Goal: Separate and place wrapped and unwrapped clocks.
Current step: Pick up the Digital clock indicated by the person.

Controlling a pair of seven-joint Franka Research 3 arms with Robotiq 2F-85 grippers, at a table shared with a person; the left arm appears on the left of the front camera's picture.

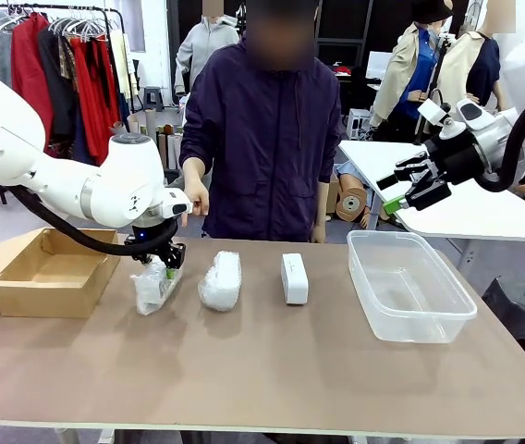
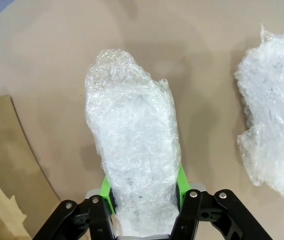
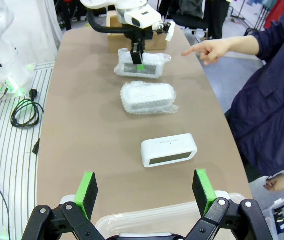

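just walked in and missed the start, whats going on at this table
The left pincer is shut on a bubble-wrapped bundle next to the cardboard box. A second wrapped bundle and a bare white clock lie in a row on the table. The right pincer hangs open, raised near the clear tub. A person's hand points toward the box end.

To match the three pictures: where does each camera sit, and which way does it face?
Front: robot's side, facing the person across the table; left gripper, right gripper show.
Left wrist: behind the left gripper, looking down at the gripped wrapped clock.
Right wrist: behind the open right gripper, looking along the table over the tub.
Both wrist views share that wrapped clock.
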